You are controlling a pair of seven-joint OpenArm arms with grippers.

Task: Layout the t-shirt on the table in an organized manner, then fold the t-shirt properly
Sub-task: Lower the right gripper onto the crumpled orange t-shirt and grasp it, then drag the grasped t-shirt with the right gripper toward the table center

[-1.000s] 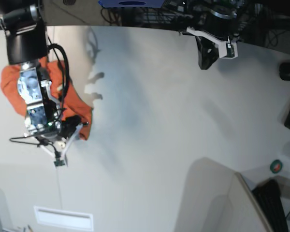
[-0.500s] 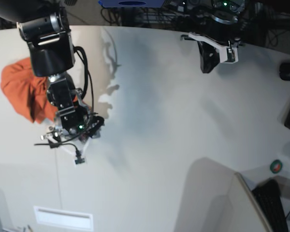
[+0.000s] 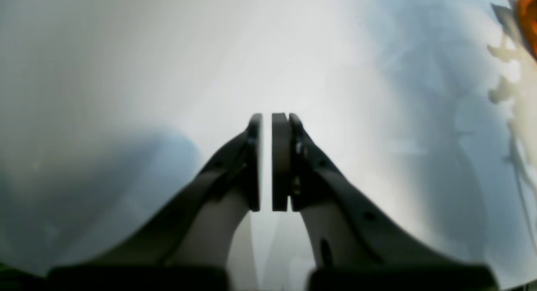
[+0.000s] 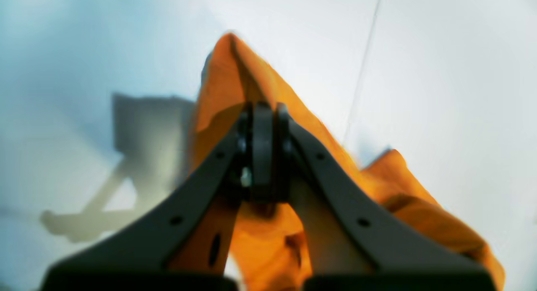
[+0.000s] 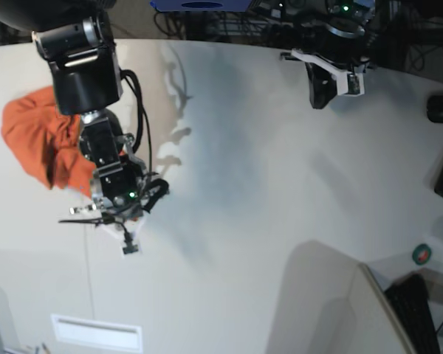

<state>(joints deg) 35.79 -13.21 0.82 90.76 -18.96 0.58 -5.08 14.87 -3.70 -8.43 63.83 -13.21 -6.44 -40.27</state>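
**A:** White laminate fills the near ground: the table (image 5: 280, 184) is a broad pale top with a thin seam line running up its near left part and a curved far edge. A grey partition panel (image 5: 332, 302) stands at the near right, with a small green-rimmed disc (image 5: 422, 254) just past it.

**B:** And behind that far edge, dark clutter: cables and equipment in shadow, plus a blue thing (image 5: 201, 4) at the top centre.

**A:** Now the cloth. The t-shirt (image 5: 40, 144) is bunched in an orange heap on the far left of the table, not laid out at all.

**B:** Right gripper (image 4: 263, 114), wrist view: the two jaws are pressed together, and orange fabric rises in a peak directly beyond the tips and spreads beneath them.

**A:** Pinching it?

**B:** Jaws closed, yes, but whether any fabric is caught between them I cannot tell. The picture is soft, and the cloth sits right up against the fingers.

**A:** Far side, then. The left gripper (image 3: 270, 119) hangs over bare table near the far edge, jaws drawn nearly together with only a slim gap, holding nothing.

**B:** Well apart from the shirt, too; only an orange sliver shows at that camera's top right corner.
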